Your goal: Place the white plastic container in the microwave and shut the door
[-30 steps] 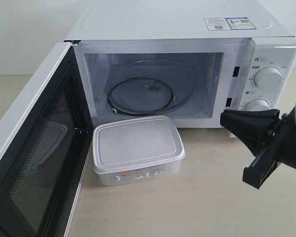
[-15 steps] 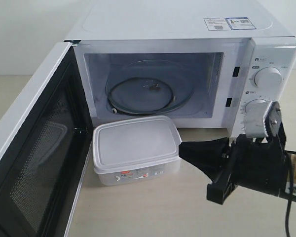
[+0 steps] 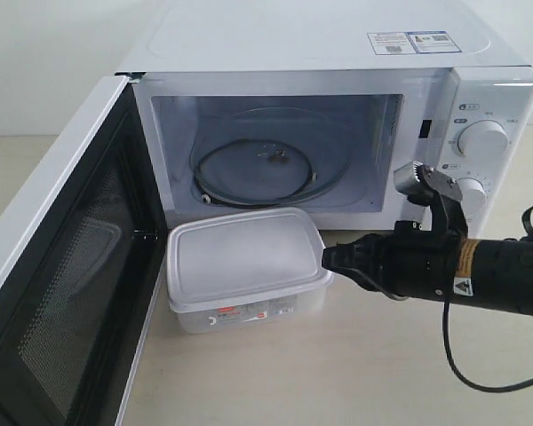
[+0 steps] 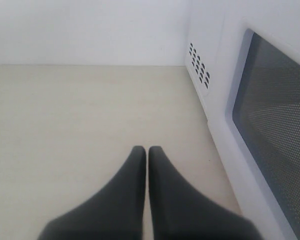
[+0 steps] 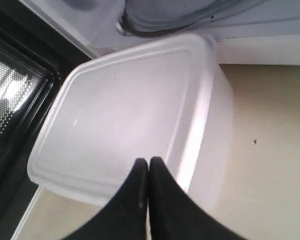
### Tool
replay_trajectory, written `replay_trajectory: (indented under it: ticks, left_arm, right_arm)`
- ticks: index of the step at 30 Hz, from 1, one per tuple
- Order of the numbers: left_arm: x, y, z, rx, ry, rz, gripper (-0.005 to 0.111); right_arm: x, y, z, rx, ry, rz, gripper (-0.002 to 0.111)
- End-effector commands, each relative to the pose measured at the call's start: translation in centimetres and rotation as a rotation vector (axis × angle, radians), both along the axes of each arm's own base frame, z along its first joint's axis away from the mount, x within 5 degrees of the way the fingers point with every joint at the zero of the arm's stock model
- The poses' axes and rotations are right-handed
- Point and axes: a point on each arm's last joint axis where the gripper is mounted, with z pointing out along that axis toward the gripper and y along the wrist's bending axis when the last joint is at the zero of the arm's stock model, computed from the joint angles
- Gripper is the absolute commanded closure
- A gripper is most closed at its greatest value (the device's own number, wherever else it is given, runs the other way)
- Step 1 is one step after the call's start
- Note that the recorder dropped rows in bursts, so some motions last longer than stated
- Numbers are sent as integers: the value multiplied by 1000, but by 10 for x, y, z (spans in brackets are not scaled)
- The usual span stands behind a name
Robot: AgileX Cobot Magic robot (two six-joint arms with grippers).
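The white plastic container (image 3: 244, 266) sits on the table just in front of the open microwave (image 3: 329, 133), lid on, red-and-white label facing the front. The door (image 3: 67, 275) stands swung wide to the left, its black mesh inner face showing. My right gripper (image 3: 327, 259) is shut, its tips at the container's right edge; in the right wrist view the gripper (image 5: 148, 162) hovers over the lid (image 5: 125, 120) near that edge. My left gripper (image 4: 147, 150) is shut with nothing in it, above bare table beside the door's outer face (image 4: 270, 130). The left arm is out of the exterior view.
The glass turntable (image 3: 258, 164) lies bare inside the cavity. Two round dials (image 3: 481, 138) sit on the panel behind my right arm (image 3: 462, 271). A black cable (image 3: 480, 373) loops under the arm. Beige table (image 3: 338, 373) extends in front.
My right arm has swung in from the right edge and turned level. Its shut tips have moved left up to the container's right side. The container has not moved.
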Motion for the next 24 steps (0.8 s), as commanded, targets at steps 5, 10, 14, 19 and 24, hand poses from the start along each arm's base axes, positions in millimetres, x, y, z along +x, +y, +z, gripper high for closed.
replay_trajectory:
  ticks: [5,10,14,19,24]
  left_arm:
    - [0,0,-1,-7,0,4,102]
    - [0,0,-1,-7,0,4,102]
    - [0,0,-1,-7,0,4,102]
    - [0,0,-1,-7,0,4,102]
    - [0,0,-1,-7,0,4,102]
  right_arm:
    - [13,2,5,16,82,-32,90]
    - [17,-1,-1,-9,140,-80,64]
    - [20,0,-11,-3,174,-84,64]
    - [21,5,-13,55,179,-62,75]
    - [19,5,-15,25,183,-30,108]
